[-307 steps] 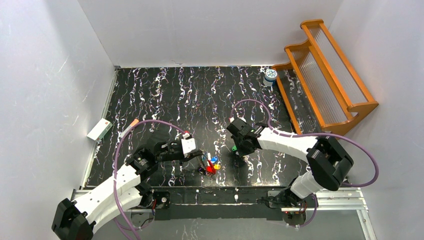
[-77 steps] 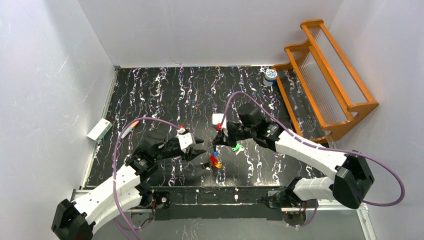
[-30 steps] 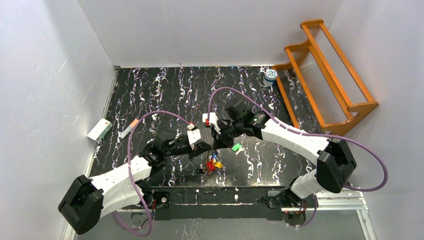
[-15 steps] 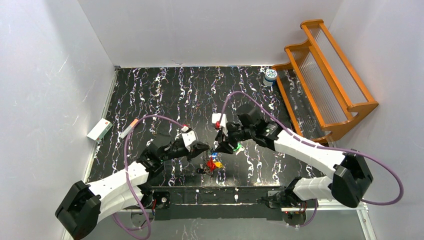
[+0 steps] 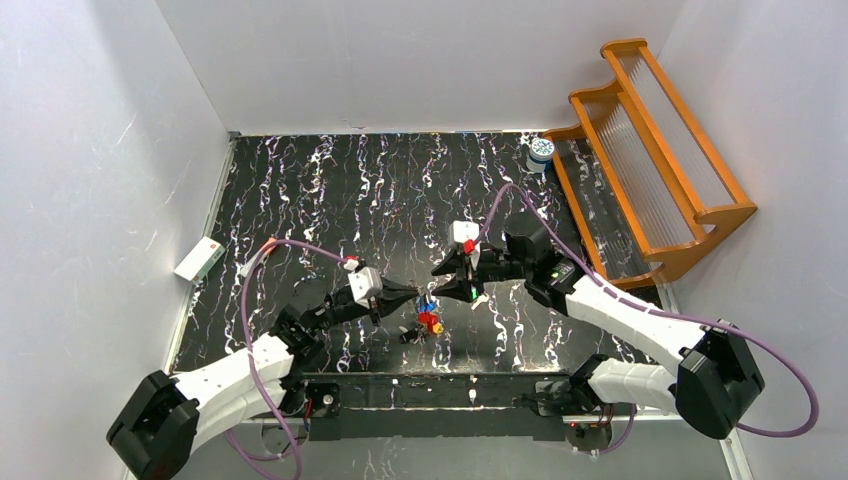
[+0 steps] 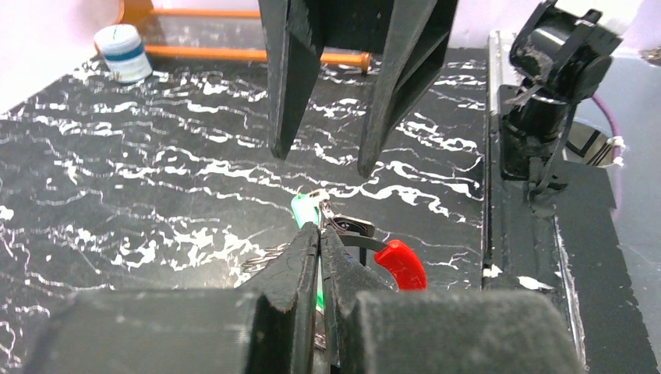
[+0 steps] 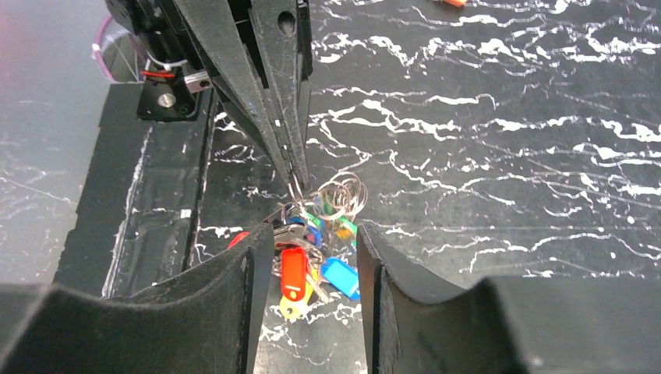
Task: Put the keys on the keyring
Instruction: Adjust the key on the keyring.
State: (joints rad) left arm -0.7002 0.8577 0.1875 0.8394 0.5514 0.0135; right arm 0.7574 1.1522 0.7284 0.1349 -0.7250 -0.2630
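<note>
Looking down on a black counter [image 5: 330, 190] streaked with white, with two white arms meeting tip to tip near its front edge. Reaching in from the left, left end effector [image 5: 410, 294] squeezed fully shut, fingertips pressed together on a thin wire of the keyring [image 7: 344, 195]. Gathered just below that pinch, a tight bunch of keys [image 7: 312, 269] with red, blue, green and yellow plastic heads; impossible to tell whether the bunch is lifted clear of the counter or touching it. Facing it from the right, right end effector [image 5: 437, 283] about half open and holding nothing, its two dark fingers spread one on each side of the bunch and apart from it, tips close to the closed left fingertips. Seen through the right wrist camera: silver loops of the keyring fanned out just beyond the left fingertips, red and blue heads nearest the lens. Seen through the left wrist camera: a green head and a red head poking out past the closed fingers, with the spread right fingers hanging above them. Standing at the far right corner, a small white-and-blue jar [image 5: 541, 151] beside an orange wooden rack [image 5: 650, 150]. Lying at the left edge, well apart from the arms, a small white box [image 5: 198, 258].
</note>
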